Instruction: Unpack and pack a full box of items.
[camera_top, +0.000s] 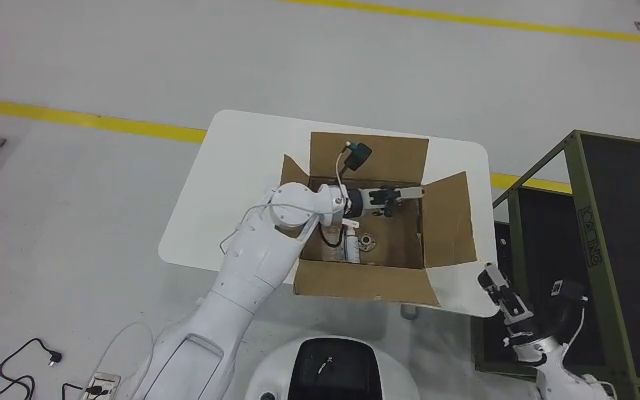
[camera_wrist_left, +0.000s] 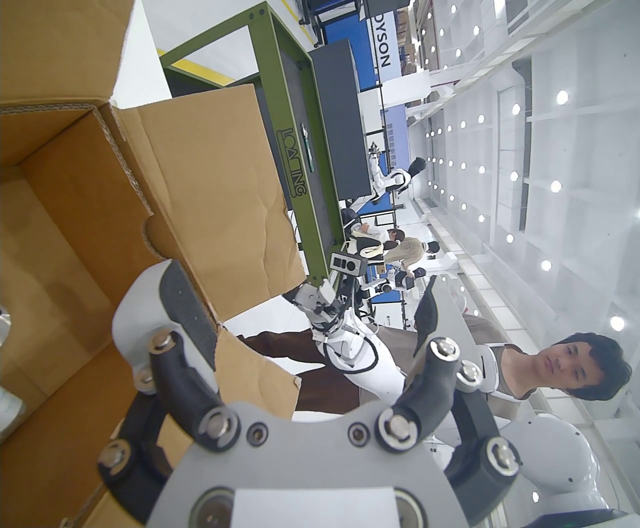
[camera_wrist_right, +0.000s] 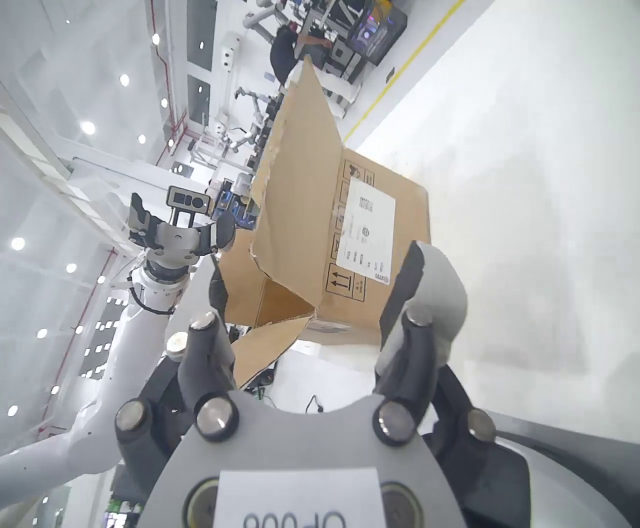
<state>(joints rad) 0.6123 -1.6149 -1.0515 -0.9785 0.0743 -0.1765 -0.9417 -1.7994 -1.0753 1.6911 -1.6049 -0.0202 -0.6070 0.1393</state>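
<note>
Box (camera_top: 450, 215) of brown cardboard sits near the middle of the white table (camera_top: 230, 200), its four flaps folded outward and its top open. On the box floor, close to the 6 o'clock wall, lie a small round metal piece (camera_top: 370, 241) and a white item (camera_top: 350, 250) just beside it at 8 o'clock; both are too small to make out further. The left arm comes in from 7 o'clock across the box, and the left gripper (camera_top: 405, 193) hangs over the interior near the 3 o'clock wall, its fingers (camera_wrist_left: 170, 295) spread apart with nothing between them. The right gripper (camera_top: 492, 278) is off the table's corner at 4 o'clock from the box, well apart from it, fingers (camera_wrist_right: 425, 280) likewise spread and holding nothing. A white label (camera_wrist_right: 367, 230) is stuck on the outer wall facing that gripper. A green cart (camera_top: 590, 250) stands at 3 o'clock from the table.
</note>
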